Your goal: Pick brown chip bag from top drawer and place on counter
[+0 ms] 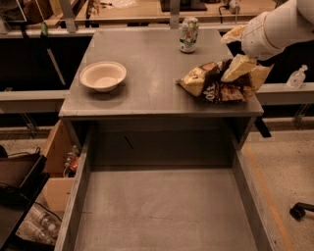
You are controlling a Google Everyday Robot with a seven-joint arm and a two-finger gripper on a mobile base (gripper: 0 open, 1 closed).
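The brown chip bag (216, 84) lies on its side on the right part of the grey counter (147, 83), near the front right edge. My gripper (224, 57) comes in from the upper right on a white arm and stands over the bag's right half. Its fingers are spread: the lower finger (238, 67) lies against the top of the bag, and the upper finger (232, 33) is clear of it. The top drawer (167, 211) is pulled out below the counter, and its grey floor is bare.
A shallow cream bowl (103, 75) sits on the counter's left side. A green-and-white drink can (189, 35) stands at the back, behind the bag. A tan wooden workbench (147, 10) runs behind. Boxes and clutter (44, 196) lie on the floor to the left of the drawer.
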